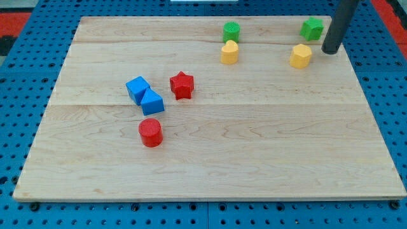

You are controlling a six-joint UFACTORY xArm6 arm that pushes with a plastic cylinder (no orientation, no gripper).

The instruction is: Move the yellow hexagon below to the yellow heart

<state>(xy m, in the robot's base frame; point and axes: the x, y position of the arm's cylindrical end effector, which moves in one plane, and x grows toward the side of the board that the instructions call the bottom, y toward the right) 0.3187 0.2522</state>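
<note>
The yellow hexagon (301, 56) lies near the view's top right on the wooden board (210, 159). The yellow heart (229, 52) lies to its left, near the top centre. My tip (331, 51) stands just right of the yellow hexagon, a small gap apart, and below right of a green block (311, 28).
A green block (231, 31) sits just above the yellow heart. A red star (182, 85), two touching blue blocks (137, 88) (152, 102) and a red cylinder (151, 133) lie at the left centre. The board's right edge runs close to my tip.
</note>
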